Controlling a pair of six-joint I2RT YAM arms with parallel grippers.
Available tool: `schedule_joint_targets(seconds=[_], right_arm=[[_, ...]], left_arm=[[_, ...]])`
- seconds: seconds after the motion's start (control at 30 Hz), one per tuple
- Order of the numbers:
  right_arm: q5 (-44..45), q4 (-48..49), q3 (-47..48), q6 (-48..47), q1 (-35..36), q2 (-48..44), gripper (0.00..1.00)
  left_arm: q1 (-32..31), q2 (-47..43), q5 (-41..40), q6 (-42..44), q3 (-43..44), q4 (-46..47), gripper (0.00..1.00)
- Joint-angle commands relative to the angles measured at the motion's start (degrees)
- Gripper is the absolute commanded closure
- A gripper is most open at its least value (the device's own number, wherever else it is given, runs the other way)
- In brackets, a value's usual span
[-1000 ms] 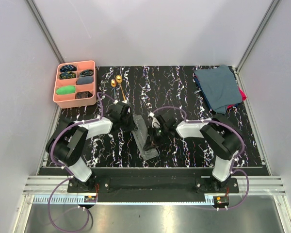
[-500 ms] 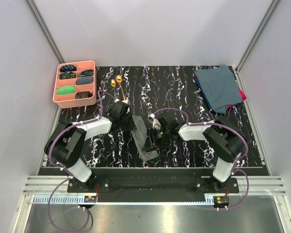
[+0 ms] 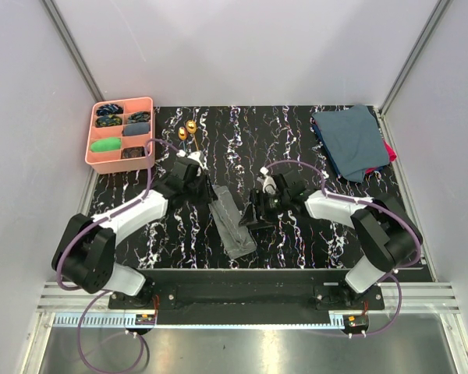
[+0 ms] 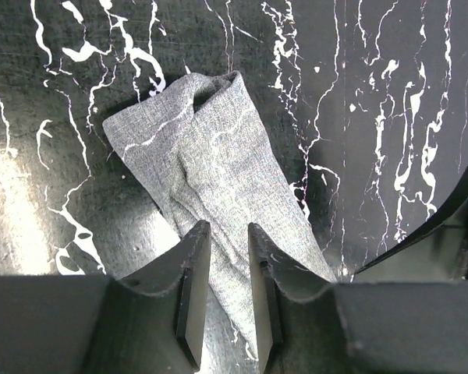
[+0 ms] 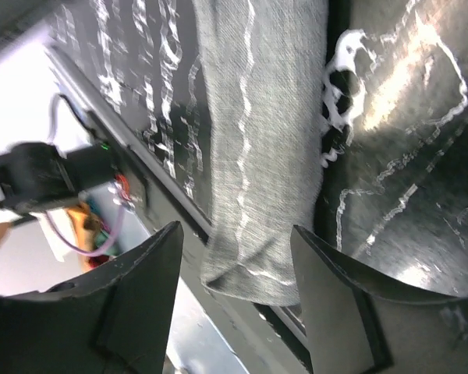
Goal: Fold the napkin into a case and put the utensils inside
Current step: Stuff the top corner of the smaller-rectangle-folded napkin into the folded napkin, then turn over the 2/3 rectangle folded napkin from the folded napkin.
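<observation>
On the table (image 3: 296, 140) the case (image 3: 232, 224) lies flat as a narrow grey strip, slanted, between the two arms. The right gripper (image 5: 235, 234) is spread wide and holds nothing; the strip runs below the gap between its fingers. The left gripper (image 4: 226, 234) has only a narrow gap and is empty, just beside the far end of the case. The utensils (image 3: 187, 129) lie at the far left, well apart from the case.
</observation>
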Motion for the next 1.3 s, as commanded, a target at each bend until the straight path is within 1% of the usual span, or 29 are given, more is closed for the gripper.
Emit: schedule_joint_targets(seconds=[0.0, 0.03, 0.07, 0.1, 0.13, 0.17, 0.23, 0.27, 0.33, 0.37, 0.4, 0.47, 0.53, 0.57, 0.7, 0.87, 1.1, 1.23, 1.27], right_arm=[[3.31, -8.00, 3.74, -7.40, 1.86, -0.61, 0.31], [5.68, -9.78, 4.79, -9.77, 2.56, -1.40, 0.26], [9.44, -11.37, 7.15, -10.75, 4.13, -1.67, 0.25], [10.70, -14.25, 8.40, -11.54, 4.85, -1.59, 0.24], [11.84, -15.67, 9.80, -12.85, 5.46, -0.71, 0.23], [14.81, -18.56, 12.60, -13.65, 6.95, -0.10, 0.23], [18.60, -21.39, 15.60, -15.67, 8.71, 2.35, 0.21], [21.67, -24.01, 18.75, -16.12, 9.50, 3.33, 0.19], [24.15, -26.49, 22.10, -16.12, 12.05, 6.83, 0.18], [26.77, -28.94, 25.60, -15.95, 12.84, 8.07, 0.18], [28.10, -29.92, 27.29, -15.68, 14.68, 9.39, 0.18], [31.61, -32.55, 31.67, -13.84, 15.92, 13.08, 0.19], [33.64, -34.05, 34.15, -12.52, 17.42, 16.33, 0.22], [36.09, -35.19, 36.08, -12.43, 17.94, 17.04, 0.23], [39.89, -38.01, 40.13, -11.99, 19.70, 21.25, 0.27], [42.09, -40.47, 44.00, -11.46, 21.98, 24.51, 0.29], [45.51, -44.86, 48.75, -8.75, 24.71, 29.52, 0.29], [49.72, -46.71, 50.76, -6.55, 26.21, 32.25, 0.30], [50.61, -48.11, 51.29, -6.19, 26.47, 32.95, 0.31]], left_arm=[[0.19, -3.17, -3.57, -2.38, 0.95, -2.62, 0.68], [0.28, -4.05, -4.45, -3.26, 0.25, -2.62, 0.67], [0.37, -5.02, -5.51, -5.35, -0.63, -2.80, 0.65], [0.37, -7.73, -9.78, -6.85, -2.12, -3.93, 0.64], [0.63, -9.23, -12.00, -8.52, -2.83, -4.99, 0.64], [1.41, -12.21, -14.72, -10.97, -3.45, -5.78, 0.62], [2.38, -14.95, -16.41, -13.01, -4.33, -8.94, 0.60], [3.52, -16.87, -17.46, -14.41, -4.16, -12.09, 0.59], [4.58, -18.21, -19.05, -15.83, -2.67, -16.49, 0.59], [5.45, -19.00, -20.88, -17.57, -1.97, -21.12, 0.59], [5.81, -19.44, -21.68, -18.37, -0.83, -23.34, 0.59], [6.95, -20.58, -23.35, -20.48, 0.23, -28.61, 0.59], [7.92, -21.81, -23.62, -21.19, 0.68, -30.48, 0.58], [8.10, -23.21, -23.36, -21.19, 0.59, -31.10, 0.58], [8.36, -26.65, -22.13, -21.02, -1.08, -31.01, 0.57], [8.63, -29.02, -20.64, -20.67, -1.96, -30.93, 0.57], [8.72, -29.46, -18.97, -20.23, -2.48, -30.31, 0.56], [8.98, -29.90, -18.88, -20.49, -2.92, -30.40, 0.56], [9.07, -30.34, -18.96, -20.66, -3.36, -30.57, 0.55]])
